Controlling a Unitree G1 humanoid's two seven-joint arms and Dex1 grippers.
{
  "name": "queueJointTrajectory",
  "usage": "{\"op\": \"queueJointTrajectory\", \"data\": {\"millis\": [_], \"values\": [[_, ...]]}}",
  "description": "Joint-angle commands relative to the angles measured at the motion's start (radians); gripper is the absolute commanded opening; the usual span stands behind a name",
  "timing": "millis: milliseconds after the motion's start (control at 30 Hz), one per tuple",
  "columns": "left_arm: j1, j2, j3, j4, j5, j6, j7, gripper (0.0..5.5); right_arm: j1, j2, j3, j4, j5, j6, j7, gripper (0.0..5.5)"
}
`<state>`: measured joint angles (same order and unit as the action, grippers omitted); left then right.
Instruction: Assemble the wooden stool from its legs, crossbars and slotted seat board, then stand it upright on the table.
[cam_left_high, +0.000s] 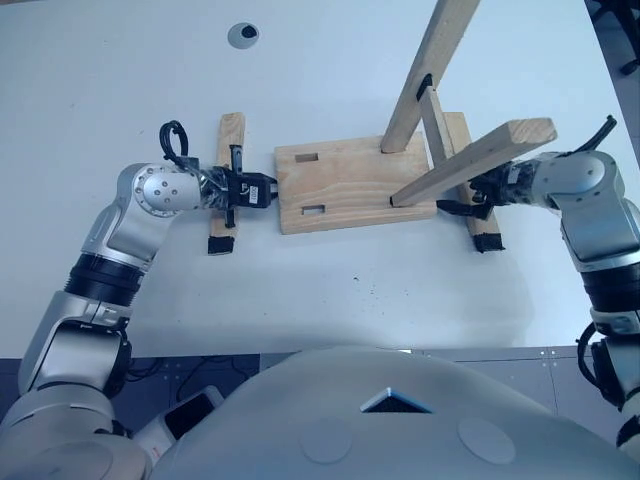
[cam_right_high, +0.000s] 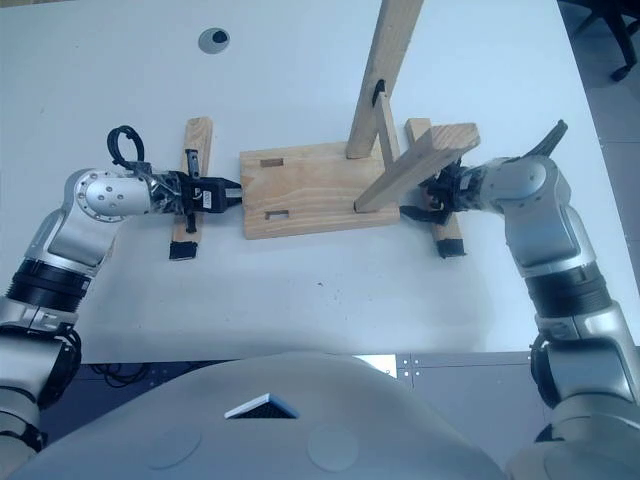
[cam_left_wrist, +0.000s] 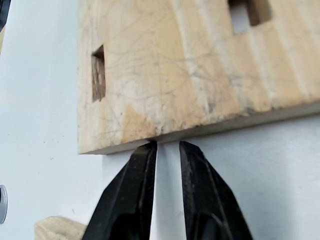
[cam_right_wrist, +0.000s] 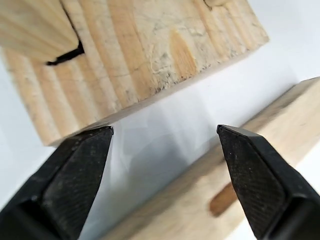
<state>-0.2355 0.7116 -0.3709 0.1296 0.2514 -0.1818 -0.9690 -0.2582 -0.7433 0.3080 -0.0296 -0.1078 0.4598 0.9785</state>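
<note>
The slotted seat board lies flat on the white table. Two legs are set in its right side: one stands upright, the other leans low to the right, with a crossbar between them. A loose leg with a black foot lies left of the board, and another lies at its right end. My left gripper is shut with only a thin gap, its tips at the board's left edge. My right gripper is open and empty beside the board's right edge, over the loose leg.
A round grommet sits in the table at the far left. The table's front edge runs close to me. Bare tabletop lies in front of and behind the board.
</note>
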Motion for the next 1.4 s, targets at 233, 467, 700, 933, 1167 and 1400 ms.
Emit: {"op": "queueJointTrajectory", "data": {"millis": [233, 467, 700, 933, 1167, 1400], "values": [[0.051, -0.097, -0.098, -0.171, -0.070, 0.003, -0.083, 0.79, -0.245, 0.288, 0.153, 0.245, -0.173, -0.184, -0.215, 3.83], [-0.001, -0.156, -0.055, -0.280, -0.231, 0.179, -0.159, 0.79, -0.376, 0.412, 0.104, 0.514, -0.256, -0.273, -0.498, 3.83], [0.061, -0.039, 0.056, -0.429, -0.319, 0.259, -0.200, 0.79, -0.311, 0.300, 0.038, 0.404, -0.257, -0.327, -0.502, 3.83], [0.032, 0.009, 0.211, -0.430, -0.414, 0.360, -0.126, 0.79, -0.130, 0.157, -0.117, 0.112, -0.165, -0.208, -0.380, 3.83], [-0.050, 0.010, 0.151, 0.015, -0.160, 0.083, 0.025, 0.79, 0.112, -0.015, -0.097, -0.264, 0.071, -0.042, 0.013, 3.83], [0.008, -0.068, 0.024, 0.112, -0.123, -0.059, -0.009, 0.79, 0.071, 0.097, 0.162, -0.194, -0.064, 0.052, -0.047, 3.83]]}}
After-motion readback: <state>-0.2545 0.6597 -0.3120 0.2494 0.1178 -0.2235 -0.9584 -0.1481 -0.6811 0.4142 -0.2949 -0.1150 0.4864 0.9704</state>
